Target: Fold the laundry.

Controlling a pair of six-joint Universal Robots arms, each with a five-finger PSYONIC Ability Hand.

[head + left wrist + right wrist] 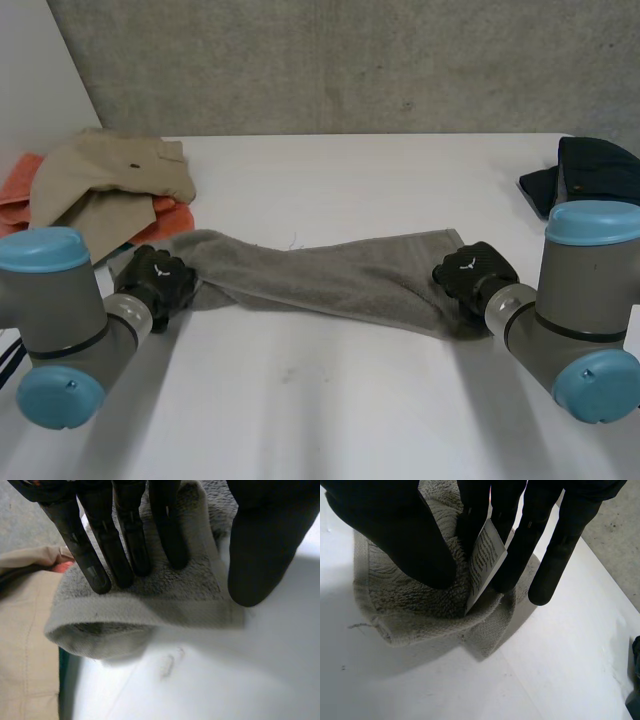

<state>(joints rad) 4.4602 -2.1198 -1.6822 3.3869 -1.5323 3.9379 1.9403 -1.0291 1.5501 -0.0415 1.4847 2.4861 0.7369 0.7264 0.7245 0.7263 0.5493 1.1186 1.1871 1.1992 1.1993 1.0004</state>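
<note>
A grey towel [320,275] lies twisted and stretched across the white table [330,410] between my two hands. My left hand [155,280] is at its left end. In the left wrist view its straight fingers [125,540] lie along the towel's end [165,595], and the thumb [260,545] stands apart from them, not pinching it; the end curls over, raised off the table. My right hand [475,270] holds the right end. There the thumb [405,535] and fingers pinch the bunched towel [420,610] beside its white label [485,562].
A heap of beige cloth [110,175] over orange cloth [20,195] sits at the back left, close behind my left hand; the beige cloth [25,630] lies beside the towel's end. A dark blue garment [590,175] lies at the back right. A grey wall stands behind.
</note>
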